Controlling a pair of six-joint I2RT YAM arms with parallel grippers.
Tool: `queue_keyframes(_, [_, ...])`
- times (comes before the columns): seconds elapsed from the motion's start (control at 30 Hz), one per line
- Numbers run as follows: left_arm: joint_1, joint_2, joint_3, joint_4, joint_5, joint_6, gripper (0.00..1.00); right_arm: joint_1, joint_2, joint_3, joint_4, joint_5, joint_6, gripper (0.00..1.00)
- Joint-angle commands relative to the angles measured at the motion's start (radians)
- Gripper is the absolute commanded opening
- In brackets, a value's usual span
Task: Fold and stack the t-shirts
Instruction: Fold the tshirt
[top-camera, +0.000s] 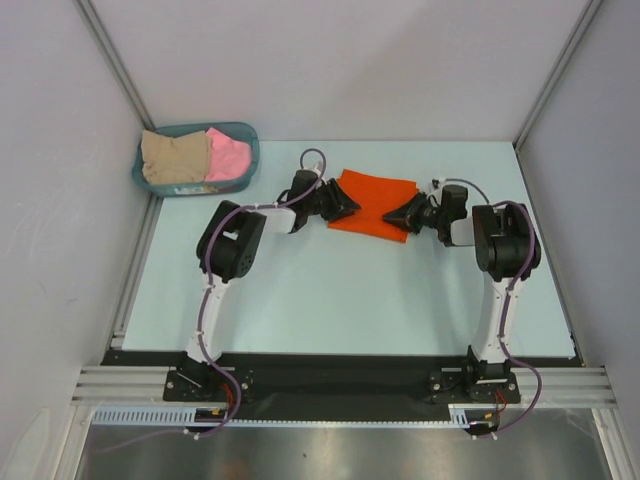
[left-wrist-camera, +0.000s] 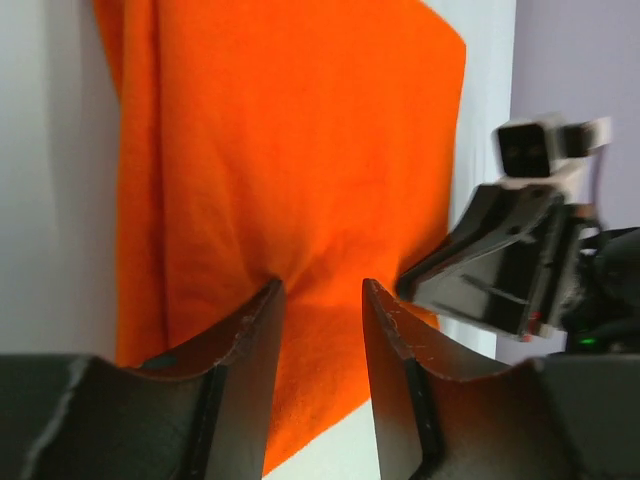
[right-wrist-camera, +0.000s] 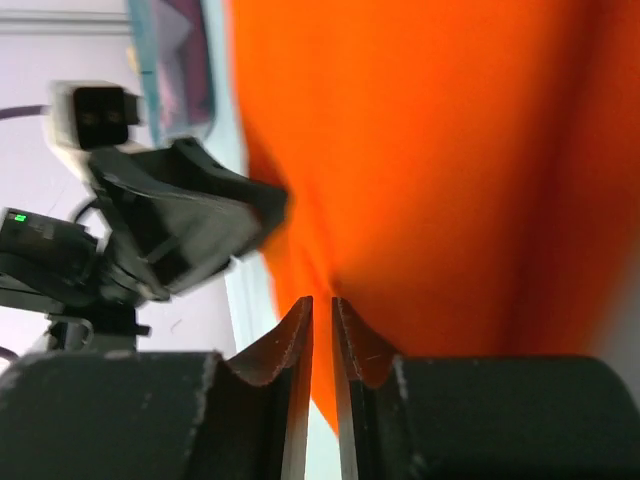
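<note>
Progress: early. Orange t-shirt (top-camera: 378, 198), 1, partly folded into a rough rectangle, lies on the table (top-camera: 330, 300) between the two grippers. Left gripper (left-wrist-camera: 322, 285): jaws about half open, tips pressed on the shirt's edge, cloth puckering between them, no sure grip. Right gripper (right-wrist-camera: 322, 300): jaws nearly closed, pinching the opposite edge. Beige t-shirt (top-camera: 172, 155), 1, and pink t-shirt (top-camera: 228, 155), 1, lie unfolded in the teal basket (top-camera: 195, 190), 1, well beyond the left gripper. Nothing stacked; t-shirts 3, grippers 2
</note>
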Motion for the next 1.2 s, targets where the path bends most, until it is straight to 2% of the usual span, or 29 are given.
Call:
queue_keyframes(0.0, [0.01,0.008,0.024,-0.013,0.016,0.052,0.44,-0.042,-0.008,-0.064,0.155,-0.053,0.035,0.18])
queue_keyframes(0.23, [0.02,-0.098,-0.022,-0.104,-0.005,0.15,0.44,-0.145,-0.077,-0.237,0.174,-0.065,-0.004,0.17])
queue_keyframes(0.37, [0.02,-0.176,-0.026,-0.115,0.006,0.166,0.46,-0.133,-0.163,-0.209,0.077,-0.053,-0.039,0.17])
queue_keyframes(0.53, [0.008,-0.2,-0.001,-0.102,0.045,0.136,0.48,-0.064,-0.25,-0.132,-0.032,-0.003,-0.067,0.18])
queue_keyframes(0.63, [-0.001,-0.151,0.007,-0.042,0.068,0.092,0.48,-0.023,-0.203,-0.071,-0.021,0.004,-0.05,0.19])
queue_keyframes(0.8, [0.0,-0.101,-0.036,0.041,0.084,0.018,0.45,0.02,-0.092,-0.076,0.123,-0.027,0.059,0.19])
queue_keyframes(1.07, [0.031,-0.261,-0.107,-0.089,0.018,0.176,0.47,-0.042,-0.08,-0.28,0.171,-0.036,-0.011,0.19])
queue_keyframes(1.17, [0.06,-0.29,-0.101,-0.134,0.013,0.231,0.53,-0.111,-0.132,-0.322,0.124,-0.036,-0.065,0.19])
